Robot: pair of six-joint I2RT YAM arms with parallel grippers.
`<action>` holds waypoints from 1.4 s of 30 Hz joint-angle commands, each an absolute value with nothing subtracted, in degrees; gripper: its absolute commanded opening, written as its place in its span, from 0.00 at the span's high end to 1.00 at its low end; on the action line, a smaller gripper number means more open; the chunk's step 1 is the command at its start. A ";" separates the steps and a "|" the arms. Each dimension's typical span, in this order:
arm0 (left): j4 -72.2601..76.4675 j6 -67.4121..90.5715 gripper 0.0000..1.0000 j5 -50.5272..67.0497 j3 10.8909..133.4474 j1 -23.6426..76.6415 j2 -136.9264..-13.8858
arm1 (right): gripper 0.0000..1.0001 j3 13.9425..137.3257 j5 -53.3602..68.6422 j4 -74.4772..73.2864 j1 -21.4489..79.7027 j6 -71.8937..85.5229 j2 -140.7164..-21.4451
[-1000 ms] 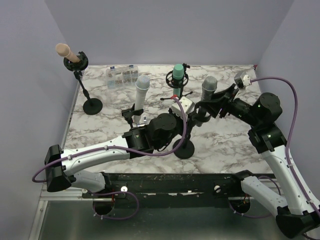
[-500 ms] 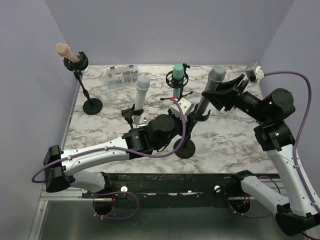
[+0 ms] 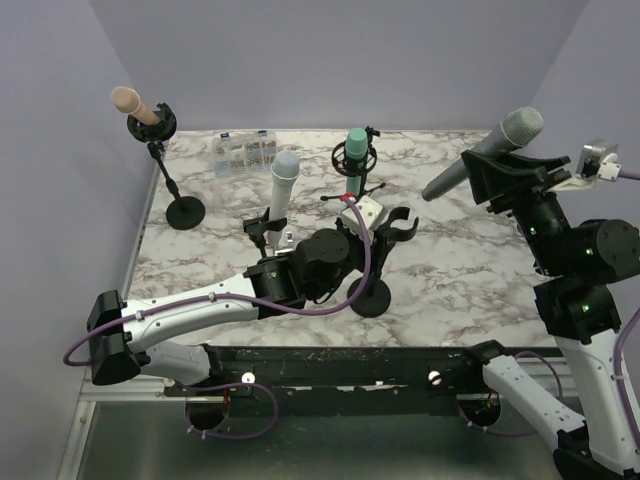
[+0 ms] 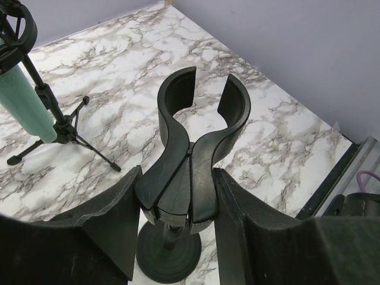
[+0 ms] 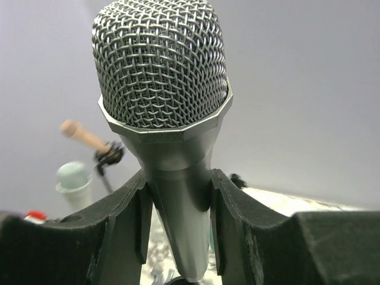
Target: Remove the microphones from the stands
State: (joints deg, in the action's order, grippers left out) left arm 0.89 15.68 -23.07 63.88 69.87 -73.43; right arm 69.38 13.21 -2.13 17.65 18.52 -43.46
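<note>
The grey microphone [image 3: 490, 150] with a mesh head hangs tilted in the air at the right, well clear of the stand. My right gripper [image 3: 497, 178] is shut on its body just under the head. In the right wrist view the microphone [image 5: 160, 77] fills the middle, and both sides of the right gripper [image 5: 178, 208] press on its tapered handle. The black stand [image 3: 370, 298] rests on its round base at centre front, its forked clip [image 4: 196, 130] empty. My left gripper [image 4: 177, 202] straddles the clip's lower stem, a finger against each side.
A green microphone [image 3: 355, 150] sits in a tripod stand at the back centre. A pale grey microphone [image 3: 282, 180] stands upright to its left. A beige microphone [image 3: 140, 105] sits in a stand at the far left corner. A clear plastic box [image 3: 245, 152] lies by the back wall.
My right gripper has carried the grey microphone up and to the right, out of the clip. The left arm has stayed at the stand.
</note>
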 commanded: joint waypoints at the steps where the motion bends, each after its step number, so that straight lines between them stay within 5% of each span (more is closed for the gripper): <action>1: -3.05 18.29 0.67 -23.90 62.75 69.61 -73.13 | 0.99 62.45 -17.02 -0.53 17.66 21.14 -38.92; 5: -3.43 18.90 0.41 -24.69 63.02 69.59 -72.82 | 0.99 54.25 -36.56 0.87 17.66 22.33 -38.54; 14: -4.97 20.21 0.17 -23.55 64.31 69.59 -71.84 | 0.99 44.05 -46.99 0.27 17.60 30.70 -51.70; 26: -10.43 12.72 0.08 -19.57 65.25 69.50 -59.53 | 0.99 44.69 -36.93 -1.50 16.15 39.93 -67.93; 33: -16.47 2.25 0.07 -18.10 69.54 69.48 -52.24 | 0.99 53.60 -40.67 -5.36 14.81 29.70 -78.99; 42: -6.16 -18.57 0.02 -33.32 68.51 66.73 -43.95 | 0.99 69.37 -41.69 -6.77 12.40 12.35 -96.07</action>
